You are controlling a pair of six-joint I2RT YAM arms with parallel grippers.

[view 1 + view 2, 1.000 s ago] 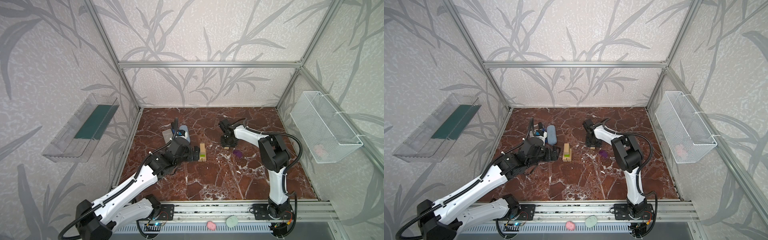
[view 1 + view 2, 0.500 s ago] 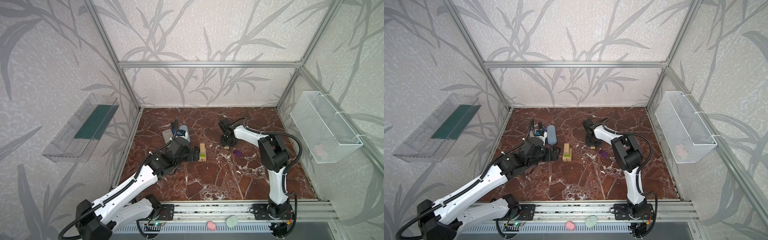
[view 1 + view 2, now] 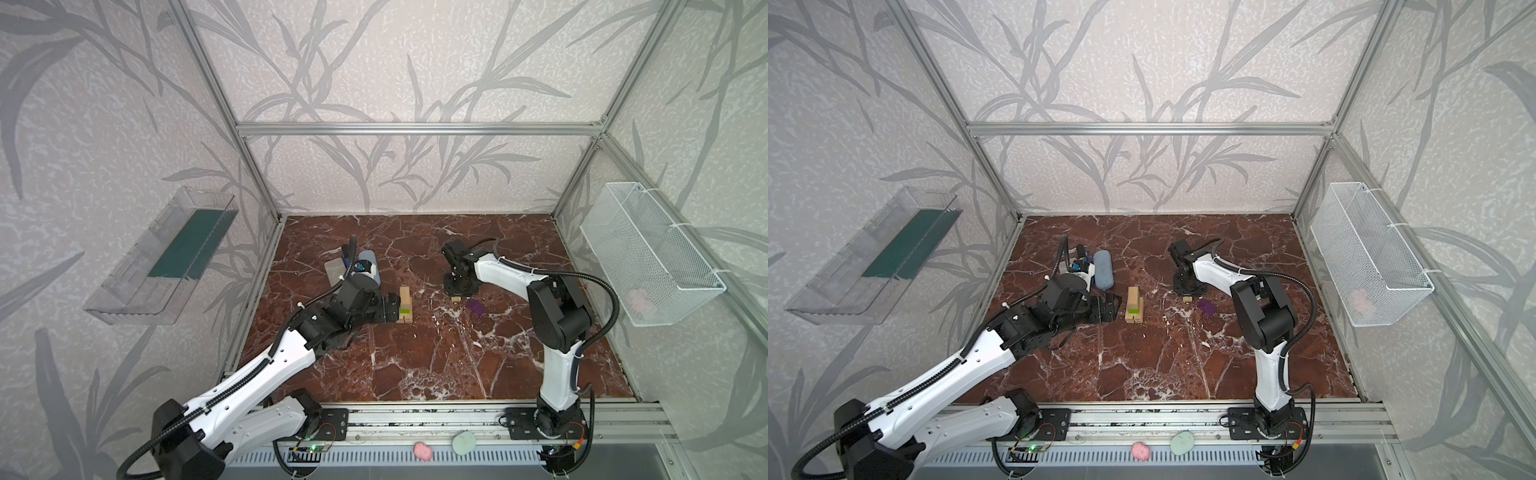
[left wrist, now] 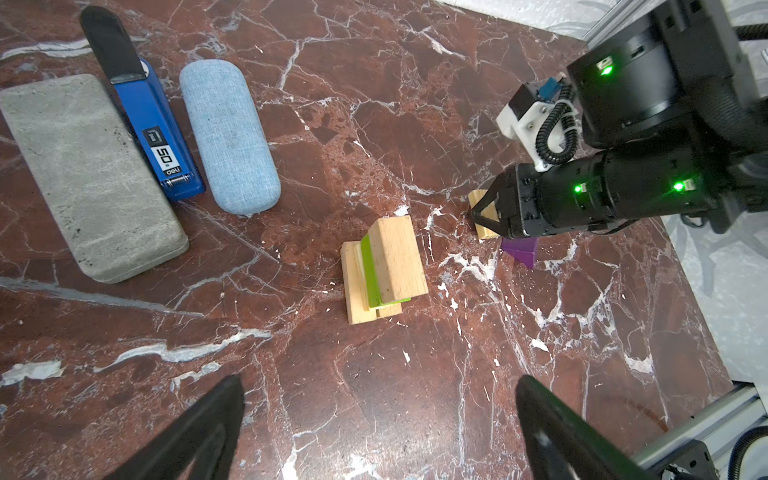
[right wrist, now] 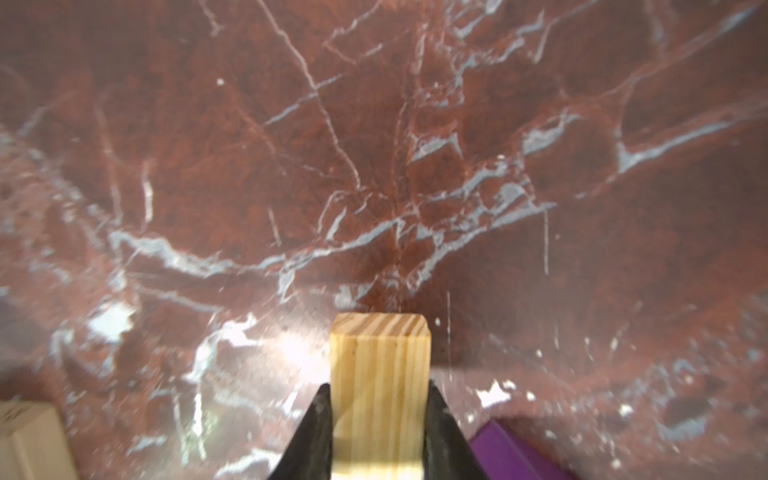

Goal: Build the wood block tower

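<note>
Right hand (image 5: 379, 392) grips tan block (image 5: 380, 357) between its jaws.

The tower (image 4: 384, 266) is set near the middle of the table (image 4: 374, 415). Behind it, to the left, a stapler (image 4: 153, 133) is laid between a grey case (image 4: 87, 174) and a blue case (image 4: 228, 137). Right of the tower, a wood block (image 5: 380, 365) is held in the right hand (image 4: 482, 214), and a loose block (image 4: 521, 251) is laid just beside it. The left hand (image 4: 378, 386) is found just left of the tower.
</note>
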